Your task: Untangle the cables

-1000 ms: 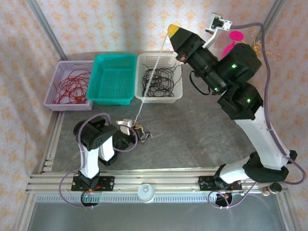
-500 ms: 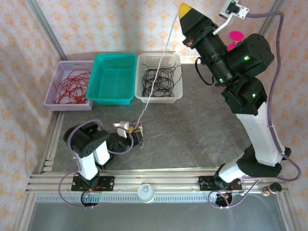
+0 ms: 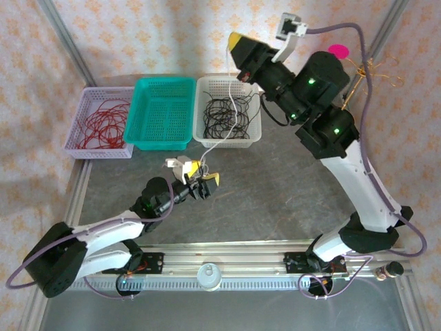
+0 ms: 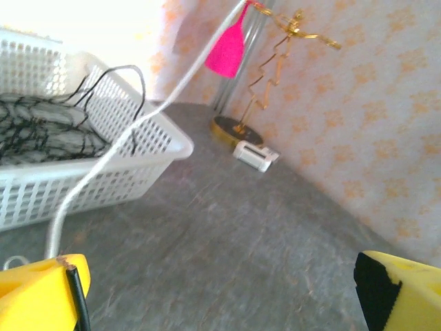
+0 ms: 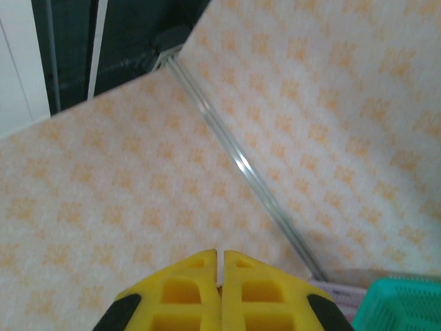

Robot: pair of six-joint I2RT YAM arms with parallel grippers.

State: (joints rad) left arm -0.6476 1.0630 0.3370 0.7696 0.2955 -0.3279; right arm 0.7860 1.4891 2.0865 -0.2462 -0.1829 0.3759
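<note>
The white cable hangs slack from the raised right gripper, whose yellow fingers are pressed together on it high above the back of the table. It drops across the white basket of black cables and ends just beside the left gripper, which hovers low over the table with its jaws spread wide and nothing between them. Red cables lie in the lilac basket, left of a teal basket.
</note>
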